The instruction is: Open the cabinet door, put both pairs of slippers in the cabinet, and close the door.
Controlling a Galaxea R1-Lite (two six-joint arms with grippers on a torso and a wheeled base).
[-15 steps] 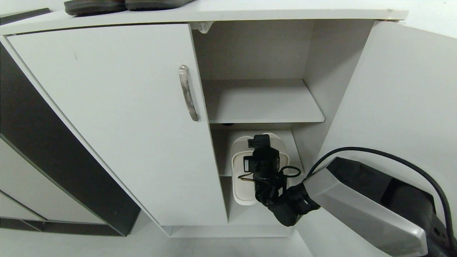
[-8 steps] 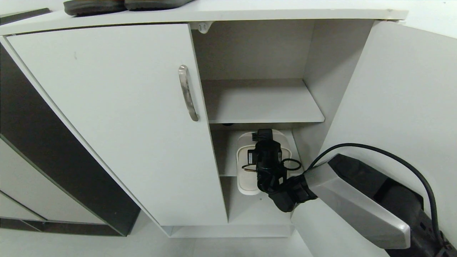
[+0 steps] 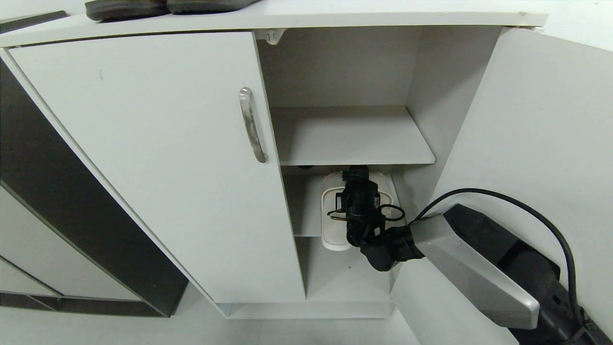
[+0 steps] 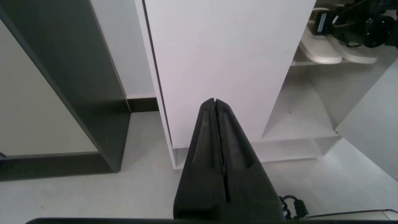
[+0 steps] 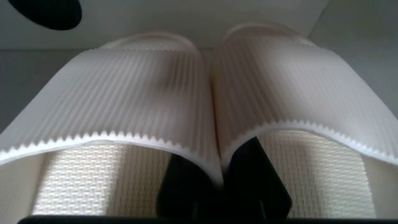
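The white wooden cabinet (image 3: 297,19) stood with its right door (image 3: 536,124) swung wide and its left door (image 3: 143,158) shut, a pair of dark slippers (image 3: 124,7) on its top. The upper shelf (image 3: 349,136) overhung the middle shelf (image 3: 299,211), where the pair of cream ribbed rubber slippers (image 3: 335,230) sat, heels jutting past the front edge, closer to the right wall. The right gripper (image 3: 357,178) reached under that overhang, its black fingers (image 5: 255,177) pinched on the slippers' touching inner walls. The left gripper (image 4: 214,109) hung outside above the floor, fingers pressed together, holding nothing.
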